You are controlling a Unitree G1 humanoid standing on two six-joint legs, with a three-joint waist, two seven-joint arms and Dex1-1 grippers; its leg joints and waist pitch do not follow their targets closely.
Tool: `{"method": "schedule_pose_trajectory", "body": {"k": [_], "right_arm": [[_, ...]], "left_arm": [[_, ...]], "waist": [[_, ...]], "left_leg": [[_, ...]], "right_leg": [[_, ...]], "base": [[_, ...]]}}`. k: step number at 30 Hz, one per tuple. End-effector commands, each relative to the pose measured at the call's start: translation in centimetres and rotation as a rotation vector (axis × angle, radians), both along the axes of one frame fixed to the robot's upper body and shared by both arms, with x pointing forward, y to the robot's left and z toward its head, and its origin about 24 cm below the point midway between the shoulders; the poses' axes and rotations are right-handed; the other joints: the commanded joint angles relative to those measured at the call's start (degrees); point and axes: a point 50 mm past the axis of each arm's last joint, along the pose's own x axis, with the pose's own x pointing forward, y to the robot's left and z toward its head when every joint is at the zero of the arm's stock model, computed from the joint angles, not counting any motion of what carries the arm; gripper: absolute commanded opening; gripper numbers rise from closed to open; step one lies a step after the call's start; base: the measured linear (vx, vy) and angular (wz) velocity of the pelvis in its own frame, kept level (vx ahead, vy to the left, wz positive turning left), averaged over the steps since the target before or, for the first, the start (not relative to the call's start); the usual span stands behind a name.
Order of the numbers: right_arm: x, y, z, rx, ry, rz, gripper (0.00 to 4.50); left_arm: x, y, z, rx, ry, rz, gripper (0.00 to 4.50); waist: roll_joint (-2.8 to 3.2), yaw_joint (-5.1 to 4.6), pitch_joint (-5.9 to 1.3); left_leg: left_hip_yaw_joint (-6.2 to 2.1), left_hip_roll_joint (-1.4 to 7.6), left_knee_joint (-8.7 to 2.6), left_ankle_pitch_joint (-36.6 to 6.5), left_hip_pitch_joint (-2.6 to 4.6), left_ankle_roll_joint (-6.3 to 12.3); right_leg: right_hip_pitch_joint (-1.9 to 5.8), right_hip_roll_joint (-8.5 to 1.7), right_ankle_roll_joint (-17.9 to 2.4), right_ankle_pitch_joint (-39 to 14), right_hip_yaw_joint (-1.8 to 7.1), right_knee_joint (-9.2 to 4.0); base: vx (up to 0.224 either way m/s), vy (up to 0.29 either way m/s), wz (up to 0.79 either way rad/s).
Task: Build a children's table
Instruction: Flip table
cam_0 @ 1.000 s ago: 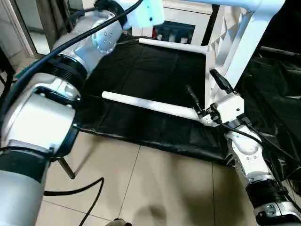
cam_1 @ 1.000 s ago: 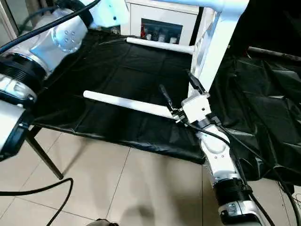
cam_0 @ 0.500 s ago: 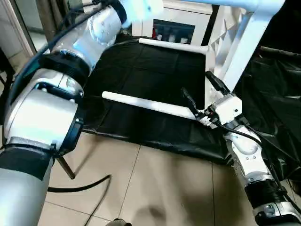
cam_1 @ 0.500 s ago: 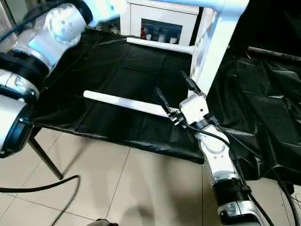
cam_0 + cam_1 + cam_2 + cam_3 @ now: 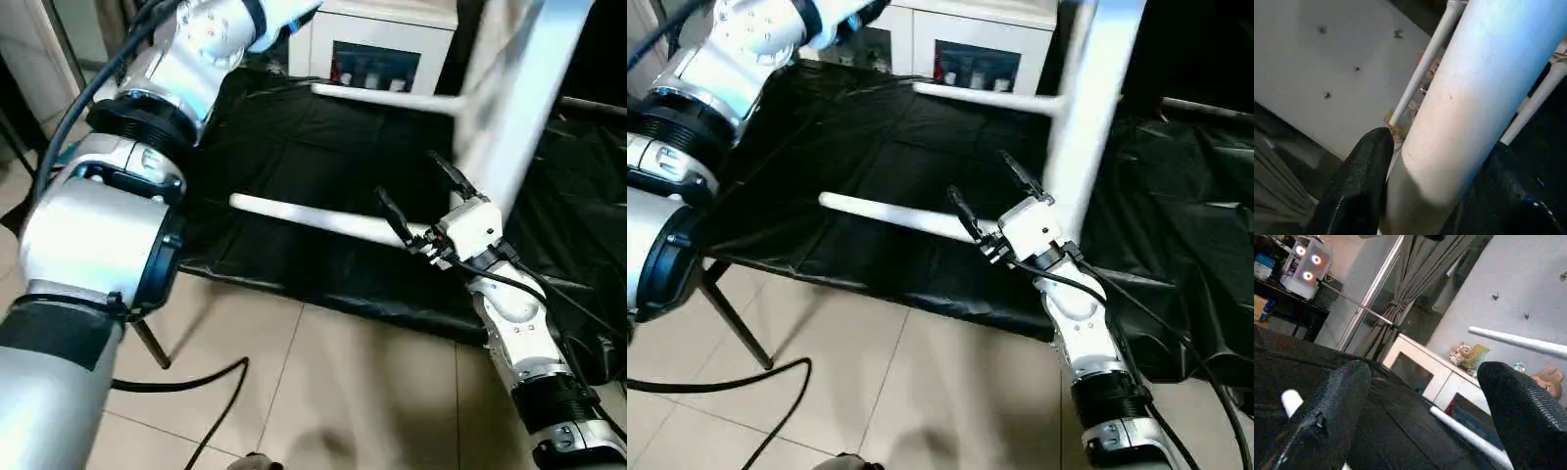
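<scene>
On the black-draped work surface (image 5: 294, 157) a loose white leg (image 5: 313, 217) lies crosswise, its right end behind the right gripper (image 5: 980, 201)'s spread, empty fingers. The left wrist view shows the left gripper (image 5: 1435, 191) clasping another thick white leg (image 5: 1474, 98); beyond stands a pale wall.

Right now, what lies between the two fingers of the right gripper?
Nothing is held there. In the right wrist view the right gripper stands open, and between its fingers the black cloth and a white cabinet show, with a white leg lying farther off.
</scene>
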Motion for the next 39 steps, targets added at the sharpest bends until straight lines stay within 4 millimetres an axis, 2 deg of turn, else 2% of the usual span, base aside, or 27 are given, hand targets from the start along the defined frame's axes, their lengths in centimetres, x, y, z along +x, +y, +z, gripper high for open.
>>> {"method": "schedule_pose_trajectory", "body": {"k": [1,5,7,10,11,12,13,14,15,16,17,19,22,26,34,35,39], "right_arm": [[0.0,-0.7,-0.3,-0.012,0.019,-0.014,3.90],[-0.4,0.0,-1.5,-0.037,0.101,0.042,3.90],[-0.5,0.1,-2.0,-0.027,0.131,0.047,3.90],[-0.5,-0.3,-2.5,0.016,0.165,0.011,3.90],[-0.4,-0.6,-2.5,0.071,0.179,-0.022,3.90],[-0.2,-1.8,-2.7,0.180,0.194,-0.112,4.18],[-0.2,-2.5,-3.0,0.249,0.204,-0.172,4.18],[-0.2,-2.5,-3.0,0.249,0.204,-0.172,4.28],[-0.2,-3.7,-3.2,0.321,0.205,-0.258,4.37],[-0.3,-3.9,-3.3,0.334,0.204,-0.276,4.37],[-0.4,-4.3,-3.4,0.355,0.198,-0.308,4.49],[-0.5,-4.9,-3.4,0.382,0.192,-0.346,4.50],[-0.7,-5.9,-3.5,0.443,0.188,-0.427,4.50],[-0.4,-6.2,-3.9,0.474,0.229,-0.448,4.50],[2.9,-5.7,-4.2,0.477,0.443,-0.390,4.50],[3.8,-5.5,-4.0,0.489,0.480,-0.376,4.50],[4.8,-5.1,-3.3,0.485,0.493,-0.335,4.50]], "left_arm": [[0.6,1.4,-0.3,-0.463,0.137,-0.004,2.29],[0.8,2.1,-0.5,-0.597,0.195,0.029,2.30],[0.8,2.2,-0.6,-0.611,0.198,0.031,2.30],[0.9,2.3,-0.9,-0.646,0.213,0.031,2.26],[0.9,2.3,-0.9,-0.654,0.210,0.038,2.26],[0.9,2.5,-1.3,-0.663,0.210,0.040,2.18],[0.9,2.6,-1.4,-0.667,0.198,0.037,2.18],[0.9,2.6,-1.4,-0.667,0.198,0.037,2.15],[0.8,2.4,-1.9,-0.661,0.196,0.025,2.14],[0.8,2.4,-2.0,-0.658,0.193,0.022,2.14],[0.8,2.4,-2.2,-0.651,0.188,0.028,2.11],[0.8,2.6,-2.3,-0.650,0.178,0.040,2.05],[0.7,2.9,-2.6,-0.637,0.161,0.044,2.01],[0.4,2.9,-3.0,-0.609,0.130,0.013,1.98],[0.0,3.2,-3.0,-0.576,0.110,0.000,1.91],[0.0,3.3,-3.0,-0.580,0.109,0.004,1.91],[-0.1,3.4,-3.1,-0.583,0.110,0.008,1.90]], "waist": [[-1.24,-0.41,-4.11],[-1.09,-0.55,-3.93],[-1.00,-0.52,-4.07],[-0.91,-0.65,-4.44],[-0.96,-0.70,-4.73],[-0.99,-0.71,-4.80],[-1.23,-0.66,-4.98],[-1.28,-0.56,-5.15],[-1.32,-0.31,-5.52],[-1.32,-0.26,-5.27],[-1.25,-0.13,-5.26],[-1.26,-0.22,-5.22],[-1.29,-0.35,-4.91],[-1.21,-0.42,-4.83],[-0.75,-0.80,-5.09],[-0.99,-0.83,-5.13],[-0.96,-0.47,-5.27]], "left_leg": [[-5.13,9.50,-5.47,-13.7,2.73,0.80],[-5.31,9.44,-5.55,-15.9,2.63,0.22],[-5.39,9.47,-5.61,-15.4,2.61,0.00],[-5.42,9.70,-5.58,-12.3,2.72,0.91],[-5.25,9.64,-5.25,-8.2,2.87,2.19],[-5.16,9.59,-5.09,-6.7,2.82,2.79],[-4.97,9.47,-4.69,-3.8,2.74,4.24],[-4.95,9.41,-4.46,-2.2,2.62,4.87],[-4.74,9.14,-3.93,1.2,2.71,5.91],[-4.66,9.19,-3.88,3.3,2.46,7.01],[-4.61,9.17,-3.84,3.3,2.49,7.18],[-4.55,9.13,-3.95,1.8,2.64,6.87],[-4.59,9.29,-4.43,-1.9,2.55,5.38],[-4.66,9.30,-4.73,-4.7,2.54,3.69],[-4.44,8.77,-4.47,-2.6,2.81,2.61],[-4.43,8.85,-4.38,-2.0,2.71,2.70],[-4.25,8.80,-4.07,0.3,2.79,3.14]], "right_leg": [[1.31,-7.25,-16.2,-0.1,3.64,-3.14],[1.27,-7.23,-16.1,-3.1,3.72,-3.51],[1.23,-7.09,-16.2,-1.9,3.64,-3.36],[1.28,-6.90,-16.8,3.2,3.49,-2.71],[1.23,-6.67,-17.5,8.6,3.29,-2.08],[1.16,-6.65,-17.8,10.3,3.26,-1.89],[1.18,-6.84,-18.3,13.1,3.30,-1.61],[1.29,-6.99,-18.5,14.5,3.31,-1.41],[1.16,-6.81,-19.0,17.4,3.10,-0.99],[0.99,-6.71,-19.0,18.4,3.04,-0.90],[0.91,-6.64,-19.0,17.8,2.96,-0.88],[0.83,-6.47,-18.8,14.9,2.79,-0.98],[0.89,-6.65,-18.1,10.7,2.91,-1.47],[1.00,-6.66,-17.7,8.8,2.96,-1.73],[0.90,-6.23,-17.9,10.1,2.66,-1.43],[1.04,-6.38,-18.1,10.6,2.72,-1.39],[0.96,-6.41,-18.3,12.1,2.68,-1.12]], "base": [[0.000,0.000,0.00],[0.000,0.000,0.00],[0.000,0.000,0.00],[0.000,0.000,0.00],[0.000,0.000,0.00],[0.000,0.000,0.00],[0.000,0.000,0.00],[0.000,0.000,0.00],[0.000,0.000,0.00],[0.000,0.000,0.00],[0.000,0.000,0.00],[0.000,0.000,0.00],[0.000,0.000,0.00],[0.000,0.000,0.00],[0.000,0.000,0.00],[0.000,0.000,0.00],[0.000,0.000,0.00]]}}
